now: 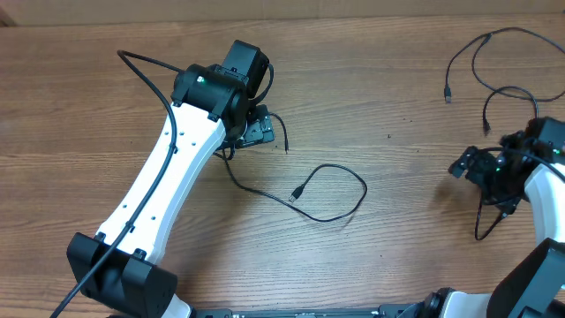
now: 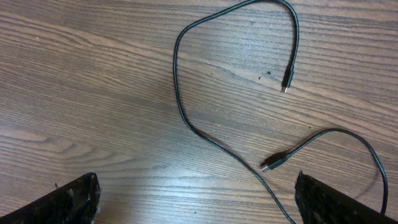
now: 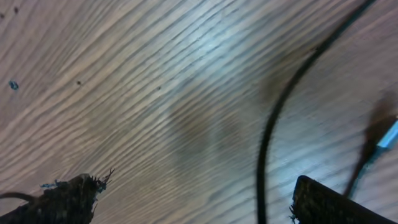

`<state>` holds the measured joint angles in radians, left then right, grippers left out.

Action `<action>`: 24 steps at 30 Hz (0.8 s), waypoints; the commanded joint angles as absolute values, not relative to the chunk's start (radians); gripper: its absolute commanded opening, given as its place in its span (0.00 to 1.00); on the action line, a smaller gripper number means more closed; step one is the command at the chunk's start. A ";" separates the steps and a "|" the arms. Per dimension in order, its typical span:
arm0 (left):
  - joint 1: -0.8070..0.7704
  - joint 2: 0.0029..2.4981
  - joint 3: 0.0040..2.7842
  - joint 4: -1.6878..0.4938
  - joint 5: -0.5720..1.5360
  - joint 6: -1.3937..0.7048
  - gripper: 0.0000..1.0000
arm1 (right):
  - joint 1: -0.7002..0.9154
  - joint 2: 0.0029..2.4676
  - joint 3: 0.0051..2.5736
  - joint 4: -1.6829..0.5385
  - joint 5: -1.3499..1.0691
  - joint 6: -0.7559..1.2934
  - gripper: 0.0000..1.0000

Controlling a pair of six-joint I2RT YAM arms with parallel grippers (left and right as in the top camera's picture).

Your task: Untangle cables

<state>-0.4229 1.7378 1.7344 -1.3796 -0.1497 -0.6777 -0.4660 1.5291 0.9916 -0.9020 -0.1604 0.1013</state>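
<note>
The middle cable (image 2: 178, 93) is being presented just ahead of the left fingers (image 2: 68, 200), running lengthwise away from them across the counter (image 2: 74, 93); both left and right fingers (image 3: 329, 202) are being held open, gripping nothing.

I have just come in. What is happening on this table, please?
Two robot arms are sorting out thin black cables on a wooden table. The left hand is open above one cable that lies in a loose loop in the middle. The right hand is open too, beside another cable near the right edge. Neither hand holds anything now.
</note>
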 commanded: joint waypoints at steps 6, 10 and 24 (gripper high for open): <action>-0.419 1.745 1.736 -1.379 -0.145 -0.665 1.00 | -0.442 1.515 0.947 -0.841 -0.203 0.116 1.00; -0.419 1.745 1.736 -1.379 -0.145 -0.665 1.00 | -0.442 1.515 0.945 -0.768 -0.245 0.131 1.00; -0.419 1.745 1.736 -1.379 -0.145 -0.665 1.00 | -0.438 1.640 0.942 -0.642 -0.361 0.169 1.00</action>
<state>-0.4229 1.7378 1.7344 -1.3800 -0.1497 -0.6777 -0.4435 1.6150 0.9474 -0.6666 -0.3420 0.1444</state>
